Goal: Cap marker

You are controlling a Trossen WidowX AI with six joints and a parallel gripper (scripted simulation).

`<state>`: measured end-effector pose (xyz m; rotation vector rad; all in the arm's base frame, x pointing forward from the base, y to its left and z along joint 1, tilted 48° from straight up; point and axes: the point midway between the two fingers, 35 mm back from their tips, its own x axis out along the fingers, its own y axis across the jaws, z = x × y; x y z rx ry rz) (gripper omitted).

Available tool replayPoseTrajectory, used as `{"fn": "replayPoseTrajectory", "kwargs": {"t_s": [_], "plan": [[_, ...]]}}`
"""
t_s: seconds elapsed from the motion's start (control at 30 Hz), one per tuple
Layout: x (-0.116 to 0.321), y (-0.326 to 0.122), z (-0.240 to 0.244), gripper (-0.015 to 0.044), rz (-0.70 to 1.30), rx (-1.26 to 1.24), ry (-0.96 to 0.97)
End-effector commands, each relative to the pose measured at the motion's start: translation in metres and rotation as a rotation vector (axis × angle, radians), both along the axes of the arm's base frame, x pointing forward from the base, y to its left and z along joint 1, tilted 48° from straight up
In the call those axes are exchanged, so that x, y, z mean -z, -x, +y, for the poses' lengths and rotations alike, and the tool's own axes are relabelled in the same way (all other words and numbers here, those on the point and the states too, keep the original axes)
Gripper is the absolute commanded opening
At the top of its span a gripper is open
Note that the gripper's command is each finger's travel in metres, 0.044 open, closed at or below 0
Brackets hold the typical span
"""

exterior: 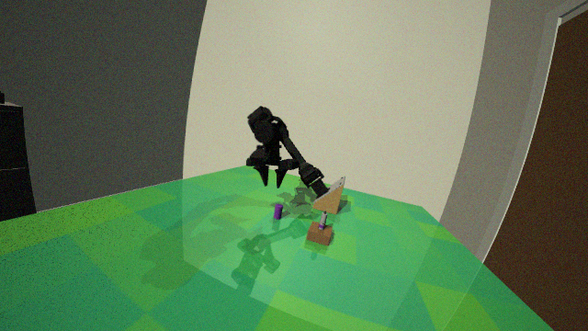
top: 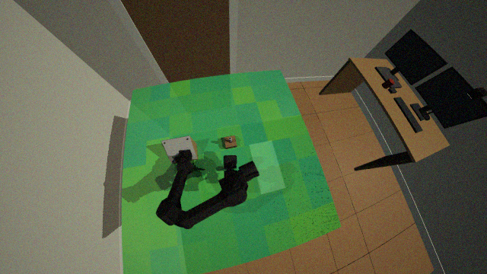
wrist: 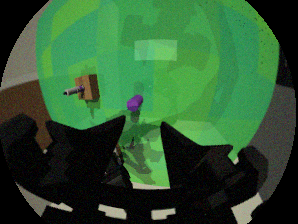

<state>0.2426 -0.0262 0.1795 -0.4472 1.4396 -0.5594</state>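
- Green patchwork covered the surface [exterior: 115, 257].
- A small purple cylinder, the cap [exterior: 277, 211], stood upright on it, near the marker [exterior: 323, 219].
- That marker rose from a brown holder block [exterior: 319, 233].
- Hanging above the cap, the gripper [exterior: 272, 180] was half spread, holding nothing.

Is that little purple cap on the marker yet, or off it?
Off. The cap stands upright on the table, apart from the marker in its block; the open gripper hangs above it.
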Motion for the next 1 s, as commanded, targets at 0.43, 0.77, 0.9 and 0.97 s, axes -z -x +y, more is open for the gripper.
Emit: {"fn": "replayPoseTrajectory", "kwargs": {"t_s": [0.43,0.77,0.9,0.97], "plan": [[0.053,0.005,0.008,0.0240,-0.064,0.009,0.171],[0.065,0.002,-0.006,0.0240,-0.065,0.009,0.171],[0.070,0.001,-0.011,0.0240,-0.065,0.009,0.170],[0.072,0.001,-0.013,0.0240,-0.065,0.009,0.170]]}}
